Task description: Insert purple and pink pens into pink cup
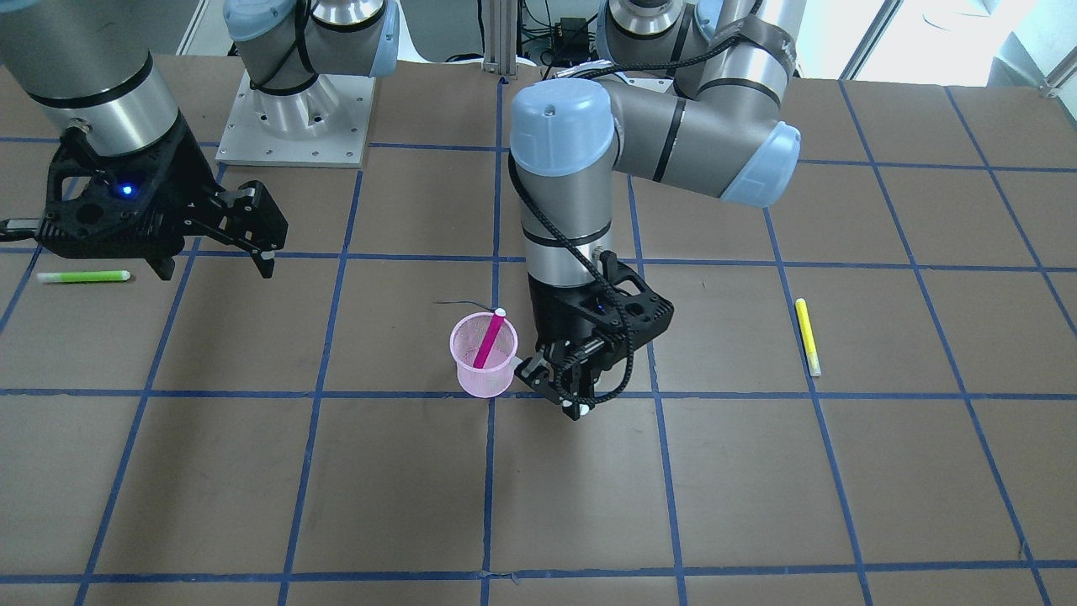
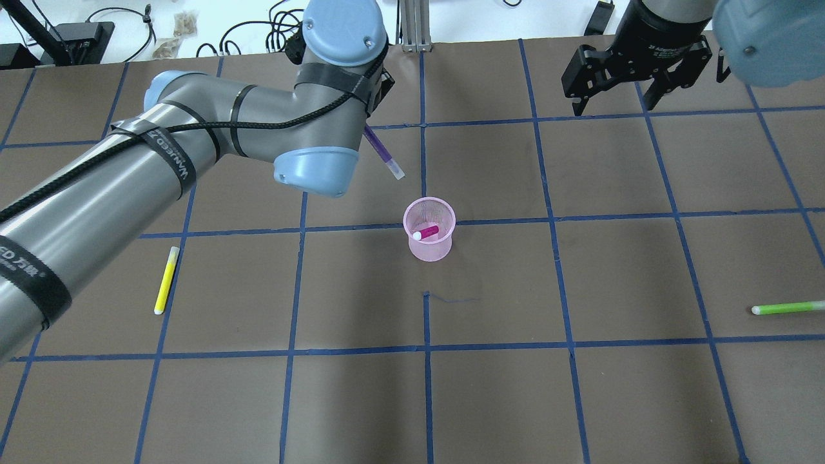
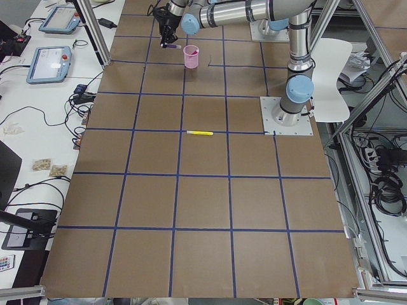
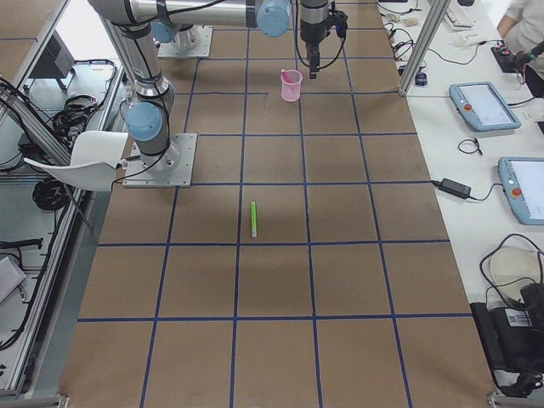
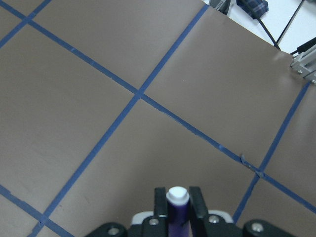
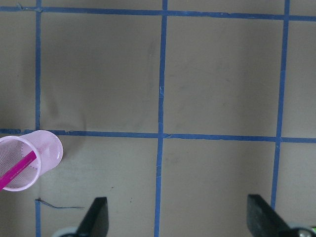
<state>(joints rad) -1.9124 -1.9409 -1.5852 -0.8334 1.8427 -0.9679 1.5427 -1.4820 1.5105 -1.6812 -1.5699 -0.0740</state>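
Note:
The pink mesh cup (image 1: 482, 364) stands upright mid-table, also seen from overhead (image 2: 430, 240). The pink pen (image 1: 488, 341) leans inside it (image 2: 427, 232). My left gripper (image 1: 572, 397) is shut on the purple pen (image 2: 385, 154), which has a white tip. It holds the pen tilted above the table, just beside the cup on its far-left side. The left wrist view shows the pen's end (image 5: 177, 200) clamped between the fingers. My right gripper (image 2: 617, 103) is open and empty, far from the cup. Its wrist view shows the cup (image 6: 47, 148) at lower left.
A yellow pen (image 2: 166, 280) lies on the table on my left side (image 1: 808, 337). A green pen (image 2: 786, 308) lies on my right side (image 1: 84, 276). Blue tape lines grid the brown table. The right arm's base plate (image 1: 294, 126) sits at the robot's edge.

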